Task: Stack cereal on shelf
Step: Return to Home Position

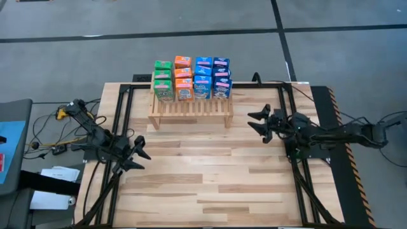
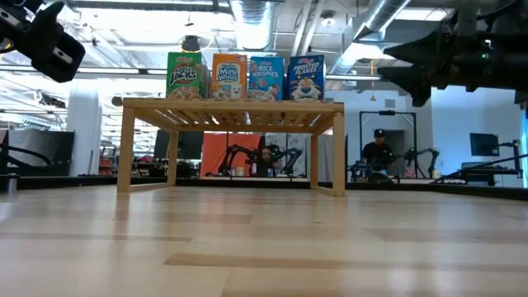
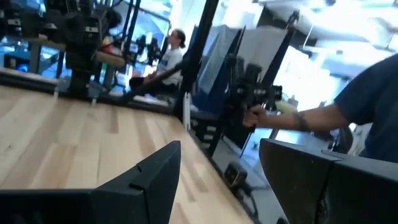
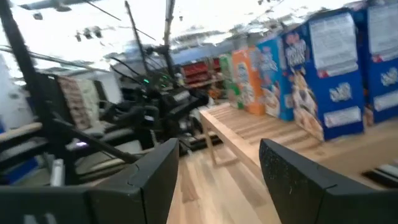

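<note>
Four colour columns of small printed cardboard cereal boxes (image 1: 191, 78) stand upright on the slatted top of the low light-wood shelf (image 1: 191, 111), which sits at the far middle of the pale plank counter (image 1: 210, 178). In the high view they run green, orange, light blue, then dark blue from left to right, packed side by side toward the back of the slats. The left pincer (image 1: 141, 153) hovers above the counter's near-left area, well apart from the shelf, its dark fingers spread and holding nothing. The right pincer (image 1: 255, 123) hangs near the shelf's right end, pointing toward it, fingers likewise spread and empty.
</note>
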